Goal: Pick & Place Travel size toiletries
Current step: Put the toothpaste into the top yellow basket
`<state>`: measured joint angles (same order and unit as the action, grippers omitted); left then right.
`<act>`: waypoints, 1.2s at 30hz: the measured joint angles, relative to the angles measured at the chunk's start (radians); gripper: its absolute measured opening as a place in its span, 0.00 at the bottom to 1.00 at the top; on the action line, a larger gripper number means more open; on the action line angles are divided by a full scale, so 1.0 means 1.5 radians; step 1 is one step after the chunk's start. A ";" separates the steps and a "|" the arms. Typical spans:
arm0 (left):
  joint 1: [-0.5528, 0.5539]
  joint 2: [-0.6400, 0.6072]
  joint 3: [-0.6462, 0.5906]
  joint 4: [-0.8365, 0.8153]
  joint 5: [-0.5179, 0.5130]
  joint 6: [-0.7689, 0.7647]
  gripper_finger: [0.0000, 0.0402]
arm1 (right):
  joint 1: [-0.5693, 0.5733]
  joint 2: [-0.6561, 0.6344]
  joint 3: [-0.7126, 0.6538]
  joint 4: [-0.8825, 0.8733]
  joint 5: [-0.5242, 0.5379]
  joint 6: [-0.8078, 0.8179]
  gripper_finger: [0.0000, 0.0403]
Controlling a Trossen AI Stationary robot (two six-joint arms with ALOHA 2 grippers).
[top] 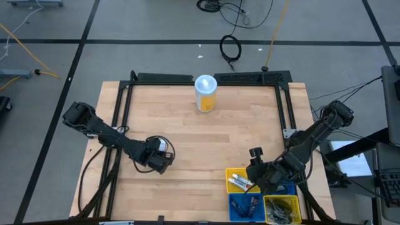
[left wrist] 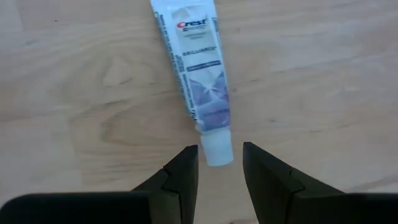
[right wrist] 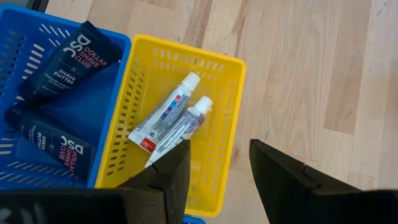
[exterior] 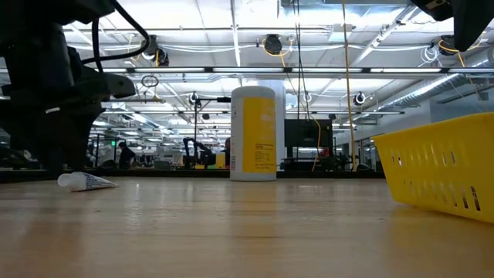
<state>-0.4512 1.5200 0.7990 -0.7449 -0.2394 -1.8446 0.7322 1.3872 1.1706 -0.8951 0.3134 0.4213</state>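
A white toothpaste tube [left wrist: 198, 74] lies flat on the wooden table and also shows as the tube [exterior: 85, 181] in the low view. My left gripper [left wrist: 220, 149] is open, low over the table's left half [top: 160, 160], with its fingers on either side of the tube's white cap [left wrist: 216, 149] and a small gap on each side. My right gripper [right wrist: 219, 144] is open and empty, hovering over a yellow basket [right wrist: 230, 68] that holds two white tubes [right wrist: 168, 118]. The blue basket [right wrist: 118, 74] beside it holds dark sachets [right wrist: 68, 53].
A tall yellow-and-white canister [top: 205, 92] with a white lid stands near the table's far edge. Four baskets sit at the near right corner: a yellow one [top: 232, 172], two blue ones [top: 234, 209], and a second yellow one [top: 297, 203] with grey items. Bare wood lies between the arms.
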 joint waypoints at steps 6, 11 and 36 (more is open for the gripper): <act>0.014 0.013 0.000 0.010 -0.004 0.012 0.38 | 0.000 0.000 0.000 0.000 0.001 0.000 0.38; 0.027 0.054 0.000 0.031 0.006 0.038 0.45 | 0.000 0.000 0.000 0.000 0.001 0.000 0.38; 0.044 0.100 0.037 -0.011 0.085 0.102 0.11 | -0.048 0.000 -0.058 0.021 0.000 -0.030 0.38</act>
<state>-0.3847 1.6696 0.8552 -0.7609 -0.1115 -1.6923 0.6598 1.3876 1.0832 -0.8635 0.3138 0.3771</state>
